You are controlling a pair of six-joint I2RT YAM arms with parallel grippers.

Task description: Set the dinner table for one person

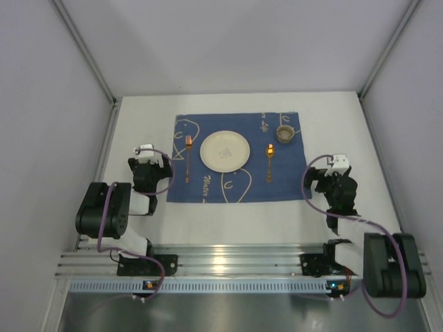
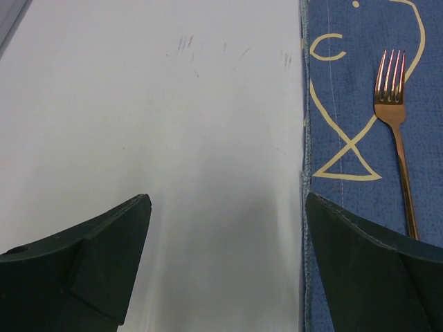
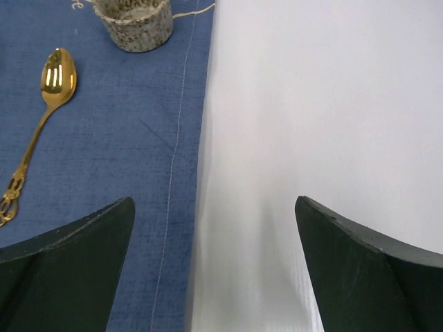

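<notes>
A single place setting is seen laid out on the dinner table [image 1: 228, 221], the white top that fills the middle of the overhead view and is bordered along the bottom by silver rails [image 1: 235, 257]. A blue fish-patterned mat [image 1: 291, 176] is spread at upper centre of the frame, with a pale plate [image 1: 225, 151] centred on it, a copper-coloured fork [image 1: 187, 158] laid to the left of the plate, a gold spoon [image 1: 270, 160] to the right and a small speckled cup [image 1: 284, 133] at the mat's upper right corner. The arrangement is judged to match the usual layout for one diner, so the task is taken to be complete or nearly so. The left gripper [image 2: 227, 204] is held low at the left edge of the mat, its dark fingers [image 2: 90, 256] spread to full width with nothing between them but bare tabletop and the mat's hem; the right gripper [image 3: 214, 202] is mirrored at the mat's right edge, likewise wide open and empty. Both are judged to be parked clear of the setting so that nothing is knocked. Were an adjustment wanted, the fork, at the right of the left wrist view, and the spoon and cup, at upper left of the right wrist view, would be nearest and most easily nudged
</notes>
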